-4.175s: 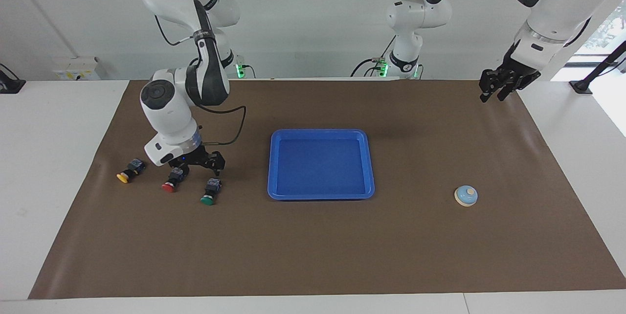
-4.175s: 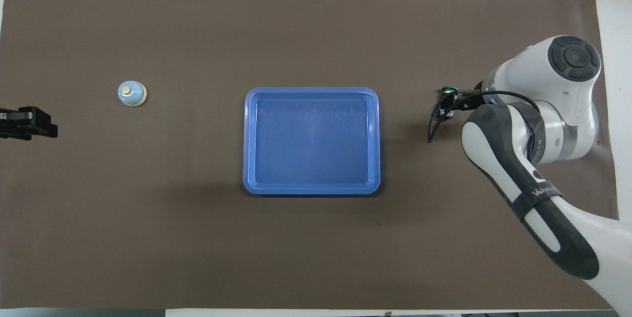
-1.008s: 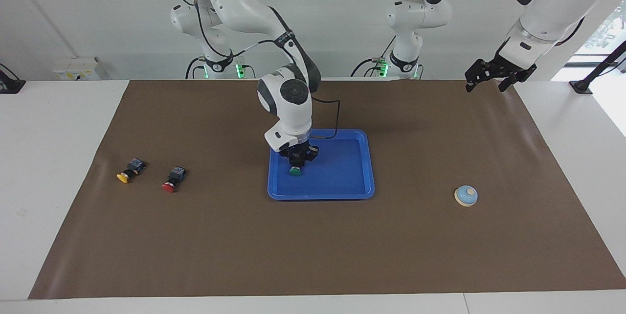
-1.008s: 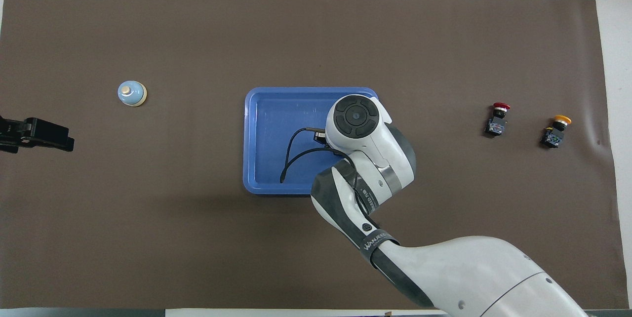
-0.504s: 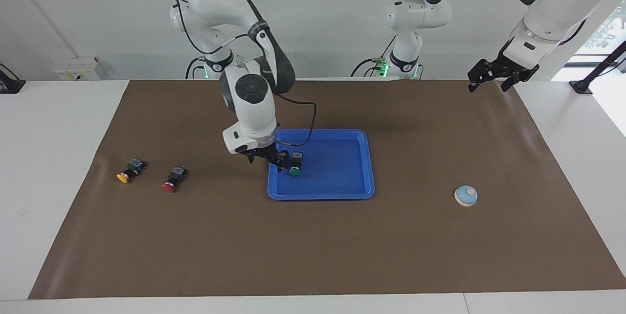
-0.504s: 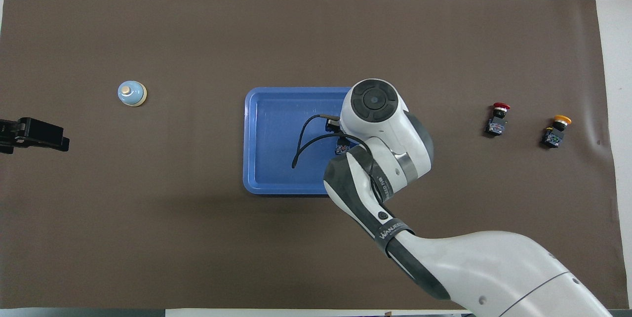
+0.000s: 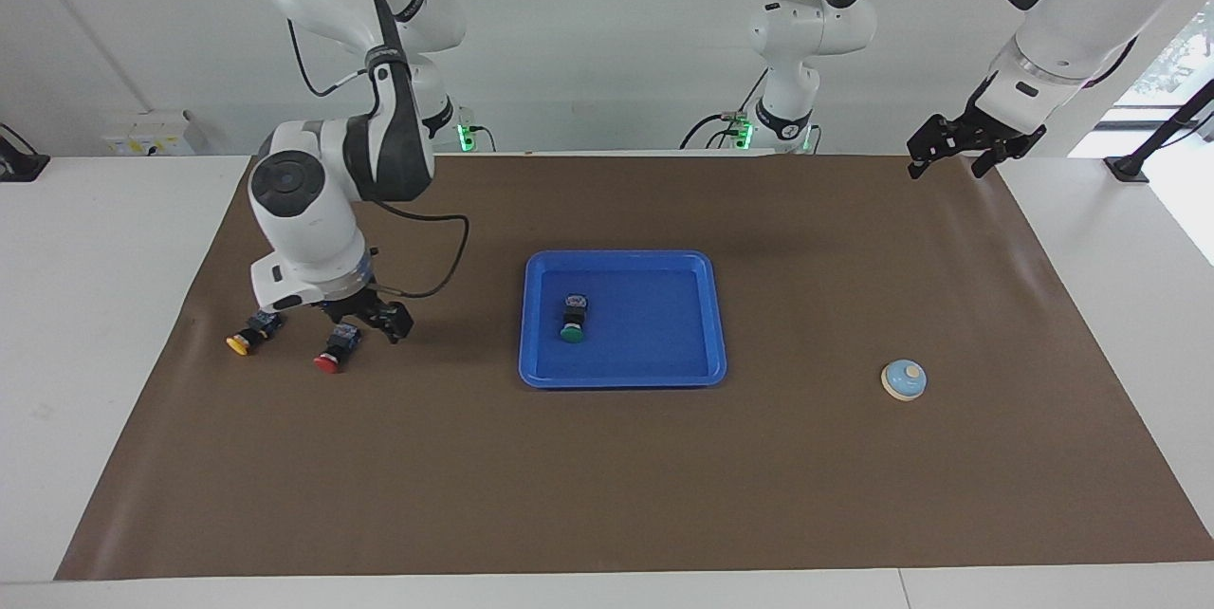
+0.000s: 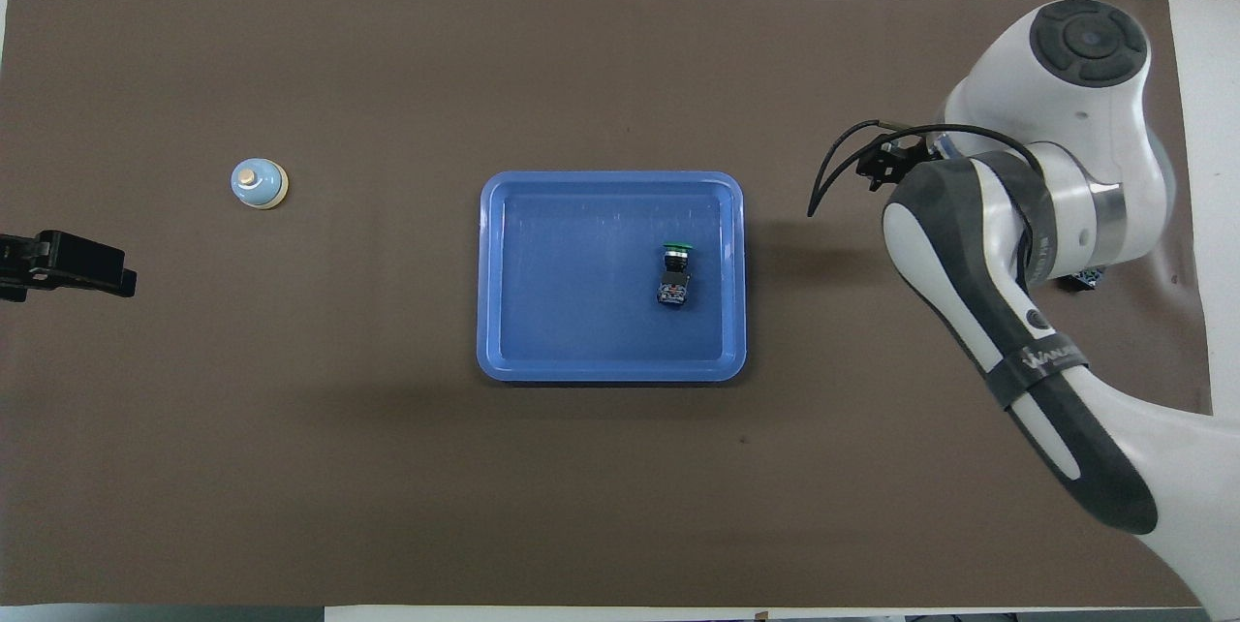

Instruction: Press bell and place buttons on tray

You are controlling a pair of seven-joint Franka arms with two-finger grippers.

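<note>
Since my right gripper hangs open and empty at mid-left of the facing frame, the red-capped black push-button switch lies just under it, long axis near upright in frame, cap lowest. The shallow blue plastic tray sits centre. The left gripper waits open, upper right.

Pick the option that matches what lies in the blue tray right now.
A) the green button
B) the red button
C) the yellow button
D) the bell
A: the green button lies alone in the tray, while the red button and yellow button sit on the mat toward the right arm's end, and the bell toward the left arm's end.
</note>
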